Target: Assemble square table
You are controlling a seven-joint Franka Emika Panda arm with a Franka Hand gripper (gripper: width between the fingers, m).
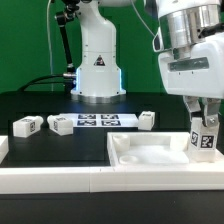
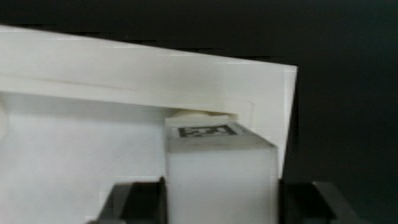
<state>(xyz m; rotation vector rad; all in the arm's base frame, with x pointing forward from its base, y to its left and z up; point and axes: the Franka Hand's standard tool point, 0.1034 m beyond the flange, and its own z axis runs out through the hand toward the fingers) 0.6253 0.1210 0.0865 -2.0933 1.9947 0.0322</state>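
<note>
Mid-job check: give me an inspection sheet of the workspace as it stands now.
Surface: black table, matte.
Job's things: square tabletop lying flat; three loose legs behind it; fourth leg upright at its corner, exterior view's right.
Clutter: nothing seen.
End effector: shut on the fourth leg.
Cables: dark line arcing beside the arm's base, likely a cable.
Surroundings: green backdrop; marker board; white border rails at the table's edge.
</note>
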